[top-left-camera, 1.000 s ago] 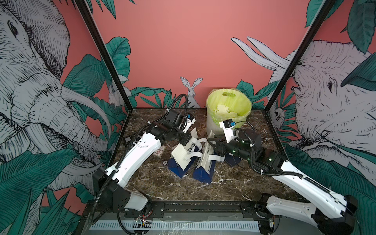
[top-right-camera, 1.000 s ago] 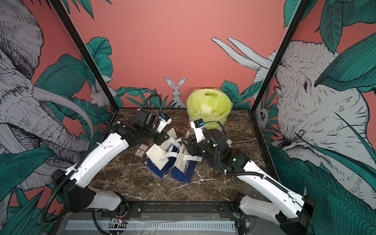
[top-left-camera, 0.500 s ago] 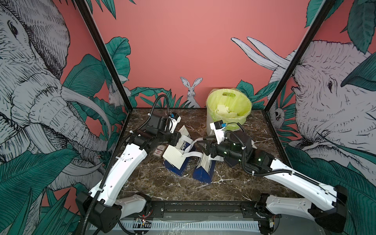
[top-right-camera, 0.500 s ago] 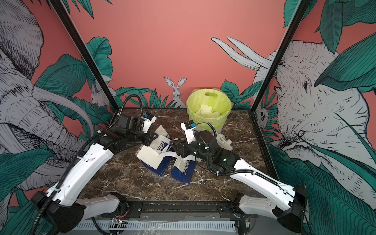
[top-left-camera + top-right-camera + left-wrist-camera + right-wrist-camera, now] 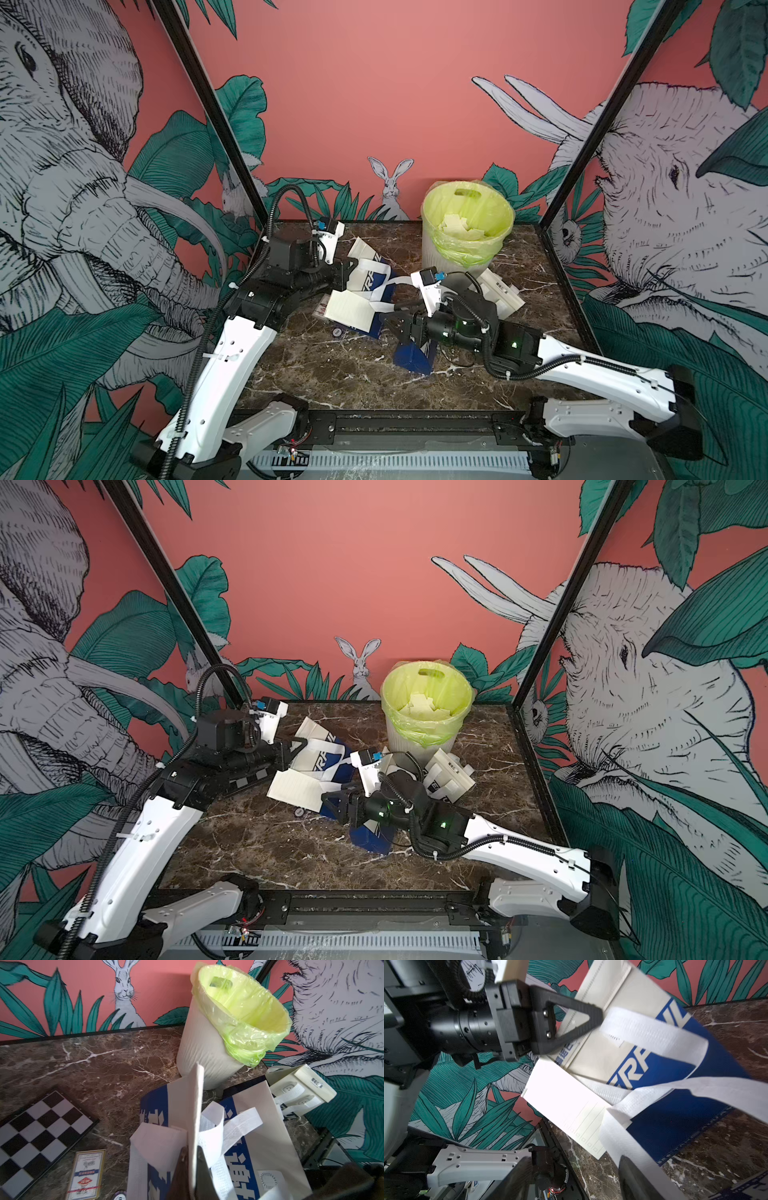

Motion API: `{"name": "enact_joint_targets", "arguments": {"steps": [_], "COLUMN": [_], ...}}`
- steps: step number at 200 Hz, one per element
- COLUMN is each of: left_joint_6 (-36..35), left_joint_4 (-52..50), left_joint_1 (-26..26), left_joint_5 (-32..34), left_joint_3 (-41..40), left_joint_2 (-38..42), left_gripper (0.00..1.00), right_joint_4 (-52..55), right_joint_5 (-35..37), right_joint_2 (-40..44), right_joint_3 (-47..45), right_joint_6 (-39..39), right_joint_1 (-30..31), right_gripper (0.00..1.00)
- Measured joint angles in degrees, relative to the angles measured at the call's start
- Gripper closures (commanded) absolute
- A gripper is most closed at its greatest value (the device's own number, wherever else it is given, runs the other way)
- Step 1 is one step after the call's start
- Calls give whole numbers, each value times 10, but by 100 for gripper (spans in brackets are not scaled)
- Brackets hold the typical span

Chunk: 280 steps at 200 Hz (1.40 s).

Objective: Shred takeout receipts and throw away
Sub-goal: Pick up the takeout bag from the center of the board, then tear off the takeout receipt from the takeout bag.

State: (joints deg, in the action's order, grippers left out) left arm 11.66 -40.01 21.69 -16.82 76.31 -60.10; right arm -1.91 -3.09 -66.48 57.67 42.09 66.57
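Right end effector (image 5: 395, 327), jaws apart near the tabletop's (image 5: 332, 374) middle, faces the takeout receipt (image 5: 348, 311) dangling off a tote bag (image 5: 370, 284); beyond, my left end effector (image 5: 352, 271) pinches that bag's rim, I judge to steady it for tearing.

White moulded link shells (image 5: 232, 365), black motor joints (image 5: 471, 320), black corrugated cable conduit (image 5: 193, 374) zip-tied on, green status LED (image 5: 514, 344), black triangular open-frame fingers (image 5: 566, 1001) with silver screws (image 5: 545, 1013).
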Motion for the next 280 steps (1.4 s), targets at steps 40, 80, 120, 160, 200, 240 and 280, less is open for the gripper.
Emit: {"name": "enact_joint_targets", "arguments": {"steps": [40,80,120,160,200,240,280], "left_joint_6": [-33,-44,-7,40,80,104,106], "left_joint_4": [-34,-51,-35,4,42,62,61], "left_joint_1": [0,0,0,0,0,0,0], "left_joint_5": [65,106,84,46,8,-9,2], "left_joint_3": [31,44,43,42,28,9,-1], "left_joint_2": [22,42,60,71,77,77,78], "left_gripper": [100,100,100,100,100,100,100], "right_joint_4": [-22,-45,-83,-131,-160,-193,-196], "right_joint_5": [14,18,9,0,-21,-22,-14], "right_joint_2": [-26,-41,-60,-82,-97,-84,-50], "right_joint_3": [5,8,11,9,5,-21,-42], "right_joint_6": [4,7,11,28,45,52,53], "right_joint_1": [10,11,12,13,13,13,13], "right_gripper": [36,32,23,17,19,35,51]}}
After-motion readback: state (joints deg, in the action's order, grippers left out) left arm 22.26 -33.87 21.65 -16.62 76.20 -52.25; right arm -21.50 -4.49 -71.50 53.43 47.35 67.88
